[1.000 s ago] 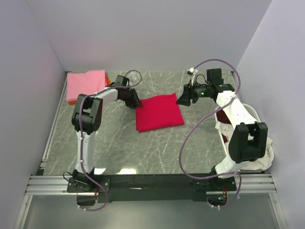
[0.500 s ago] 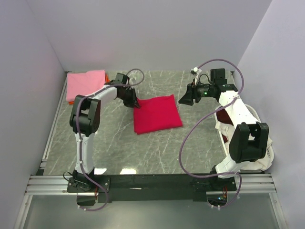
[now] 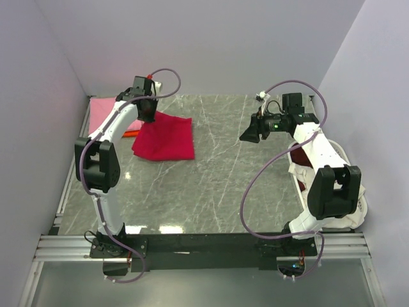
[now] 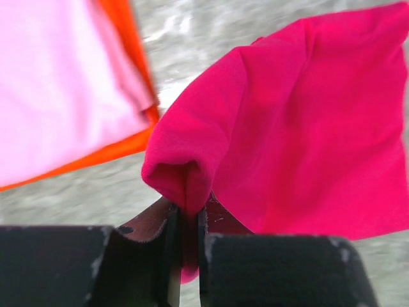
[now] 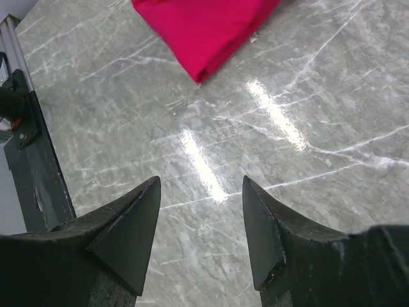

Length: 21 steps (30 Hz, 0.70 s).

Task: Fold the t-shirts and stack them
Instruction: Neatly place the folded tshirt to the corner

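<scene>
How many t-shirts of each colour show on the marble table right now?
Crimson red fabric t-shirt: 1
Pink fabric t-shirt: 1
Orange fabric t-shirt, lying under the pink one: 1
Total: 3

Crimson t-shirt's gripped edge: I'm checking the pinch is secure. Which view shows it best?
Left wrist: close up, a fold of the crimson t-shirt sits clamped between the shut left jaws. Top external shows most of the shirt, but the wrist hides the pinch. Right wrist shows only one corner.
</scene>
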Each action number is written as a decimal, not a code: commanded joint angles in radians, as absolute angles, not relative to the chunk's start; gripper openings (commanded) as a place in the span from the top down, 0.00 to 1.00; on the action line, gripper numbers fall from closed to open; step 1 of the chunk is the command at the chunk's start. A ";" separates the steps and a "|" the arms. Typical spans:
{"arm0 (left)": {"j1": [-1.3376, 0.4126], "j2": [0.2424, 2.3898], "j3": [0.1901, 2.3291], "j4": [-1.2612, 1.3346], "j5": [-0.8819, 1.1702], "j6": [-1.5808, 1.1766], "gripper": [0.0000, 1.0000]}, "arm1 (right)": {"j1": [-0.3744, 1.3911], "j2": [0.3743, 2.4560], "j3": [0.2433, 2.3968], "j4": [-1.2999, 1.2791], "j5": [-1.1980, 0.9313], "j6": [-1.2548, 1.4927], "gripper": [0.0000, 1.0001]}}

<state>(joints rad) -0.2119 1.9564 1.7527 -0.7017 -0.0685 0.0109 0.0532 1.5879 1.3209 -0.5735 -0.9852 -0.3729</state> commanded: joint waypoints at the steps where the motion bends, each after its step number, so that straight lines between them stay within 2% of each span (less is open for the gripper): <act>1: -0.204 1.939 1.830 -0.709 -0.176 0.123 0.99 | 0.041 1.537 1.318 -0.580 -1.014 -0.394 0.39; 4: -0.186 1.956 1.931 -0.733 -0.201 0.124 1.00 | 0.040 1.532 1.315 -0.577 -1.014 -0.396 0.39; 21: -0.127 1.947 2.121 -0.678 -0.270 0.178 1.00 | 0.035 1.545 1.316 -0.588 -1.031 -0.400 0.40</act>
<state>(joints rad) -0.1246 1.9778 2.0300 -0.7288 -0.2440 0.1505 0.0452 1.5822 1.3163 -0.5915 -0.9966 -0.3908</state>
